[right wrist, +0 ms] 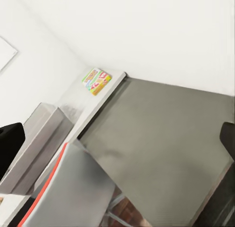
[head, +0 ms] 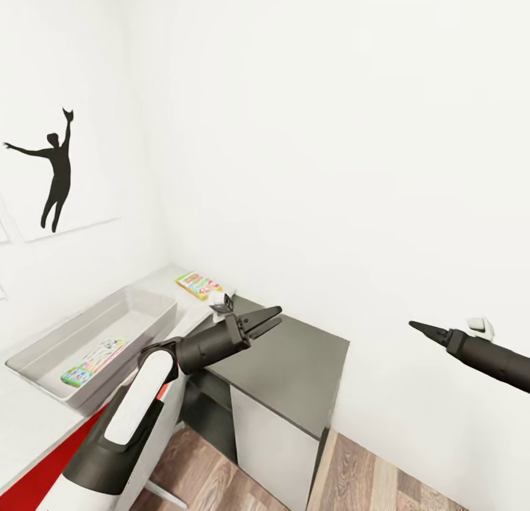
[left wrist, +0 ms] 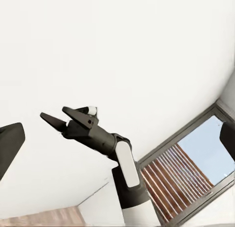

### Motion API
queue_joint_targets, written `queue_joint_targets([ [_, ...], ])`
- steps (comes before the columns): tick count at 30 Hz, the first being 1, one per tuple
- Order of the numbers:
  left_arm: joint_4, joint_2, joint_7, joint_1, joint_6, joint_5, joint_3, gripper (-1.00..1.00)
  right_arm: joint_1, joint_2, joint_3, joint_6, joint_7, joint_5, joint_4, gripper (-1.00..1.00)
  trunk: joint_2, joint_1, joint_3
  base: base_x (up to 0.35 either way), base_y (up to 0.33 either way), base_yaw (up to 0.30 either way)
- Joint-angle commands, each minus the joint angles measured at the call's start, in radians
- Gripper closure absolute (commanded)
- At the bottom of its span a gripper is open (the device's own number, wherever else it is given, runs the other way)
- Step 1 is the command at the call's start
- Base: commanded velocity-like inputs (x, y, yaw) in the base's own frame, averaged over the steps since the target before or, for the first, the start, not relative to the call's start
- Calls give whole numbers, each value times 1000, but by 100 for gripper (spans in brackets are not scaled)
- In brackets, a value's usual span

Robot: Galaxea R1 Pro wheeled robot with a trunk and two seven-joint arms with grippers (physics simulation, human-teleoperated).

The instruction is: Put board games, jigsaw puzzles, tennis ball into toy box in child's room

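Note:
The light grey toy box (head: 151,308) stands on the pale table top (head: 193,312) at the left. A flat multicoloured toy (head: 93,362) lies inside it; I cannot tell which kind. A yellow-green-red board game (head: 197,284) lies in the table's far corner by the wall, also seen in the right wrist view (right wrist: 97,81). My left gripper (head: 278,316) hovers open and empty over the dark grey section (head: 302,364). My right gripper (head: 414,325) hangs in the air to the right of the table, open and empty (left wrist: 53,113). The bed, jigsaw puzzles and tennis ball are out of view.
White walls close the corner behind the table, with a dancer silhouette picture (head: 55,172) at the left. A white cabinet door (head: 276,437) sits under the dark section. A grey chair with a red edge (right wrist: 73,188) stands beside the table. Wood floor (head: 368,481) lies below.

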Motion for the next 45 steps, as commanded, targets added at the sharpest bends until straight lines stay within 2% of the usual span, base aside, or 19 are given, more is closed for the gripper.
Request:
queue_joint_targets([
  [1,13,20,-1,-1,3,2,0,-100,2,0,-1,5,5,4,0,-100,-2,1,-1,0,0,-223],
  [2,13,20,-1,-1,3,2,0,-100,2,0,-1,5,5,4,0,-100,-2,1,0,0,0,-223],
  [5,66,86,-2,-1,3,1,1,-100,8,0,-1,5,5,11,0,-100,-2,1,3,0,0,-222],
  [6,66,86,-2,-1,3,1,1,-100,8,0,-1,5,5,11,0,-100,-2,1,5,0,0,-222],
  [10,137,135,-3,-1,1,0,0,-100,12,-1,-1,5,5,48,0,-100,-2,1,9,0,0,-220],
  [14,167,152,-2,-1,-9,-8,-1,-100,14,-1,-1,5,5,77,0,-100,-2,1,14,0,0,-214],
  [19,166,160,0,-1,-28,-36,-5,-100,15,0,2,3,5,99,-1,-100,-2,1,20,0,0,-207],
  [25,165,164,2,-1,-46,-152,-19,-100,16,0,5,2,2,132,-1,-100,-2,1,28,0,0,-199],
  [26,165,164,2,-1,-46,-152,-19,-100,16,0,5,2,2,132,-1,-100,-2,1,29,0,0,-197],
  [28,166,164,1,-1,-48,-186,-21,-100,16,0,6,2,2,137,-1,-100,-2,1,32,0,0,-196],
  [34,166,164,0,-1,-52,-224,-23,-100,16,1,16,1,-2,145,0,-100,-2,1,39,0,0,-196],
  [37,166,164,0,-1,-53,-233,-24,-100,16,2,39,0,-3,148,0,-100,-2,1,43,0,0,-196],
  [41,164,162,-4,-1,-53,-240,-32,-100,16,3,125,-3,-6,152,0,-100,-2,1,48,0,0,-196],
  [42,164,162,-4,-1,-53,-240,-32,-100,16,3,125,-3,-6,152,0,-100,-2,1,49,0,0,-197],
  [45,163,151,-4,-1,-54,-243,-53,-100,16,3,194,-4,-10,154,0,-100,-2,1,53,0,0,-197],
])
